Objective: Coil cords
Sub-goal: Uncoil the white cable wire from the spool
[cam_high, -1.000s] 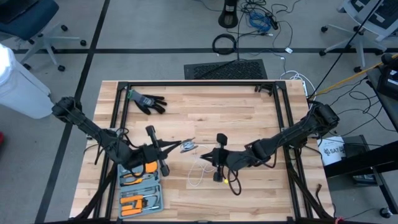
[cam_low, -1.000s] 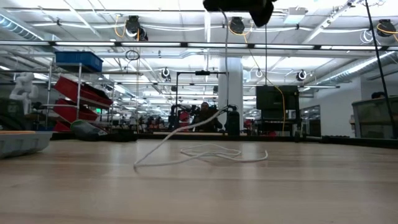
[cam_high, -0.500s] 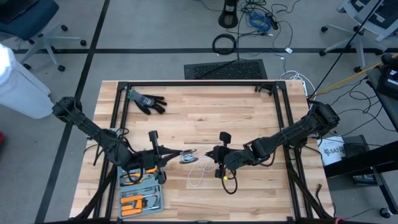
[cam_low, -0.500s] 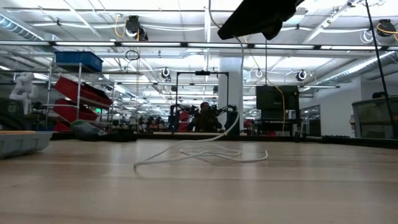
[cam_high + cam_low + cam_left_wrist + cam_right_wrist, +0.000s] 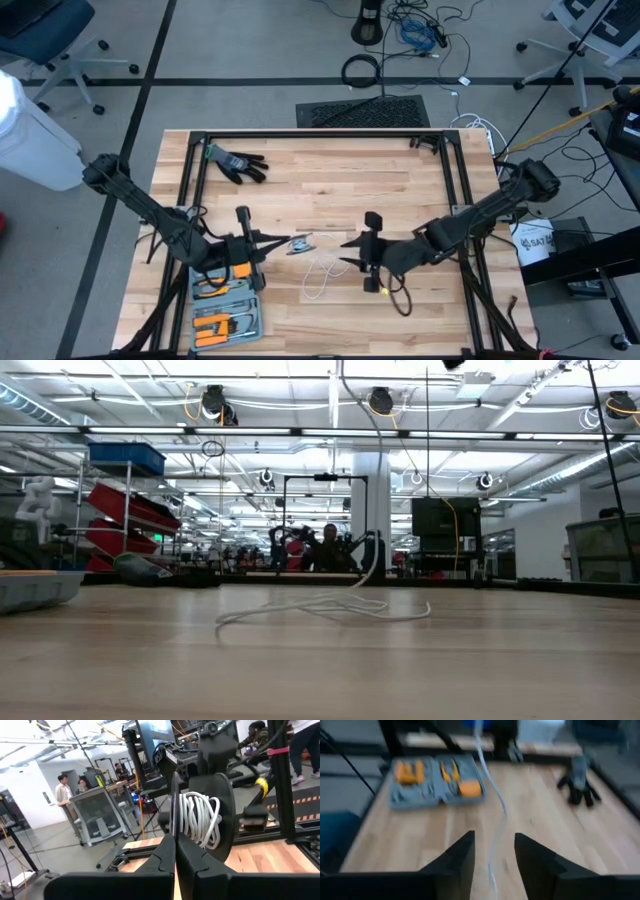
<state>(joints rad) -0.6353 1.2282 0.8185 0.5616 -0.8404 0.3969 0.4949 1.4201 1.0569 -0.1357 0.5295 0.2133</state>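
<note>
A gray tiled floor (image 5: 250, 60) with dark lines is lying around the wooden table (image 5: 330, 180). Black cables (image 5: 415, 30) are curling on it. Long ceiling lights (image 5: 120, 405) are shining over red bins (image 5: 125, 510) on a shelf.

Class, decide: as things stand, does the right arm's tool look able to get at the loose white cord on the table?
Probably yes. The right tool is open beside the loose cord, with bare table between; nothing blocks it.

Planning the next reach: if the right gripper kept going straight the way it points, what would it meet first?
Probably the white cord running ahead between the open right gripper fingers. Farther on sits the left gripper with its spool; depth is hard to judge.
</note>
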